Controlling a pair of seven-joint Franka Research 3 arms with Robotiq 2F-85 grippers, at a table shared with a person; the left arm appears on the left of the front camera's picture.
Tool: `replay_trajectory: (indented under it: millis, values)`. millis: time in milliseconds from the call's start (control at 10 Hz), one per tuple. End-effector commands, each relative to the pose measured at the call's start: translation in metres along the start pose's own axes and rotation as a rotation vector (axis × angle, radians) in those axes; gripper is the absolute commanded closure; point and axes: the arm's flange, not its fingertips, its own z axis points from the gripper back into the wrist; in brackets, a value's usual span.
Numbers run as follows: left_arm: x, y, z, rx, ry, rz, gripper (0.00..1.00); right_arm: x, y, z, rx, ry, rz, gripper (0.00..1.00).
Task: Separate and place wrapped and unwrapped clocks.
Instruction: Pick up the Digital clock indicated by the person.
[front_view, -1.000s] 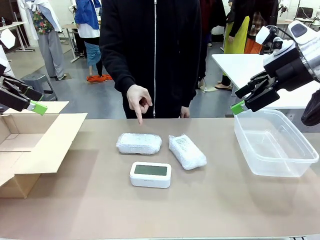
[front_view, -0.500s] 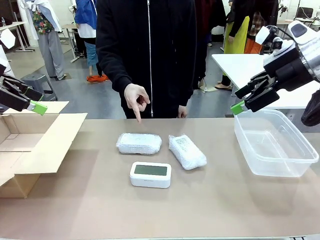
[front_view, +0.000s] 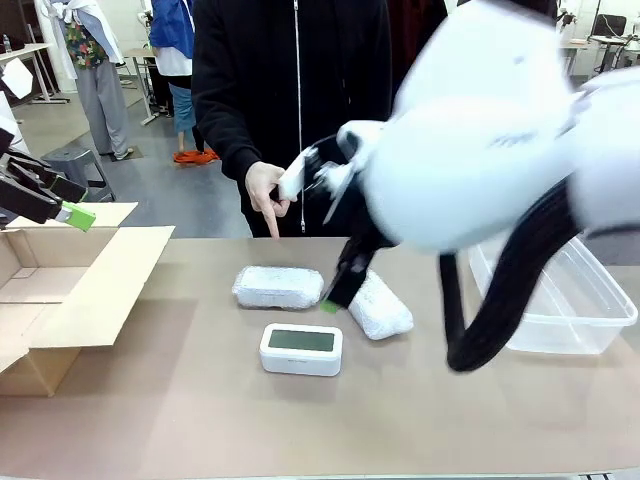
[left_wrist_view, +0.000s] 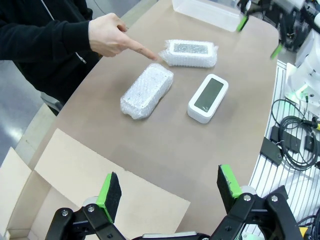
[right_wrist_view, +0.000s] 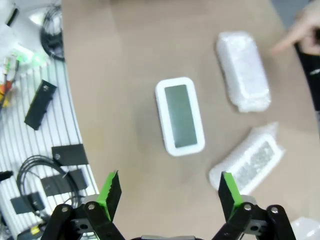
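Observation:
Two bubble-wrapped clocks lie mid-table: one (front_view: 278, 287) on the left and one (front_view: 385, 312) on the right, partly behind my right arm. The bare white clock (front_view: 301, 348) with a grey-green screen lies in front of them. My right gripper (front_view: 335, 290) hangs open above the gap between the wrapped clocks. In the right wrist view, the open gripper (right_wrist_view: 170, 189) looks down on the bare clock (right_wrist_view: 180, 116) and both wrapped clocks (right_wrist_view: 243, 70) (right_wrist_view: 250, 157). My left gripper (front_view: 60, 205) stays open and empty over the cardboard box. A person's hand (front_view: 266, 190) points at the left wrapped clock (left_wrist_view: 147, 90).
An open cardboard box (front_view: 70, 290) stands at the left edge of the table. A clear plastic bin (front_view: 590, 300) stands at the right, partly behind my right arm. The person stands at the far side. Cables (right_wrist_view: 45, 175) lie beyond the table's near edge.
My right arm has swung from above the clear bin to the middle of the table, over the clocks. The person's hand still points. The left arm has not moved.

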Motion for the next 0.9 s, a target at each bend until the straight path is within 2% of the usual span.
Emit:
replay_trajectory:
  millis: [0,100,400,600,800]
  values:
    - [0.000,0.003,0.000,-0.010,-0.016,-0.010,0.00,0.018,-0.011,-0.031,-0.069,0.109,0.008,0.00]
    - [0.000,0.003,0.000,-0.010,-0.016,-0.010,0.00,0.025,-0.002,-0.069,-0.047,0.193,0.043,0.00]
    - [0.000,0.003,0.000,-0.010,-0.016,-0.010,0.00,0.020,-0.004,-0.104,-0.011,0.252,0.047,0.00]
    - [0.000,0.003,0.000,-0.010,-0.016,-0.010,0.00,0.013,-0.009,-0.116,-0.002,0.190,0.076,0.00]
    - [0.000,0.003,0.000,-0.010,-0.016,-0.010,0.00,0.006,-0.020,-0.121,0.063,0.177,0.136,0.00]
